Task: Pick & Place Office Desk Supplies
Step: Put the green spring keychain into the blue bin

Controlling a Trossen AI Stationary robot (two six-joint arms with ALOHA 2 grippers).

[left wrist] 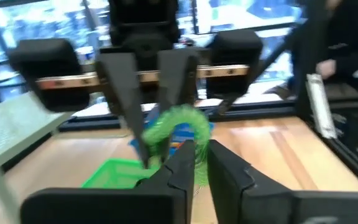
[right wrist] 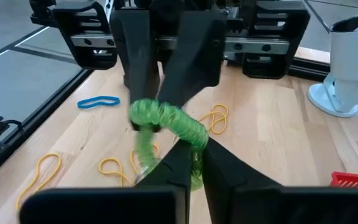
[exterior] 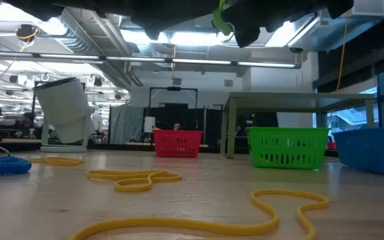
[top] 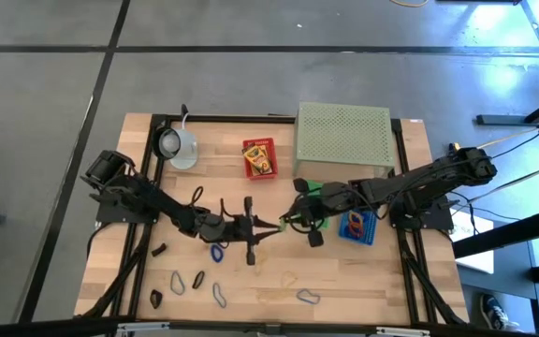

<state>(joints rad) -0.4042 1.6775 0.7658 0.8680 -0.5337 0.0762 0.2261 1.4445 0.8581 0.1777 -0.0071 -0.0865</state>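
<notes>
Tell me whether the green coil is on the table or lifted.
Lifted: the green coil hangs between the left hand and right hand, above the table.

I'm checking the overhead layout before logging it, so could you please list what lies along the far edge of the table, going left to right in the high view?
Pale round mug-like object → small red-and-yellow printed box → large pale green perforated stand.

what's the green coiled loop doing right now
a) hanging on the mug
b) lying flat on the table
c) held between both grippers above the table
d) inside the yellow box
c: the green coiled loop is pinched by the right gripper and the left gripper at once, up off the wood.
</notes>
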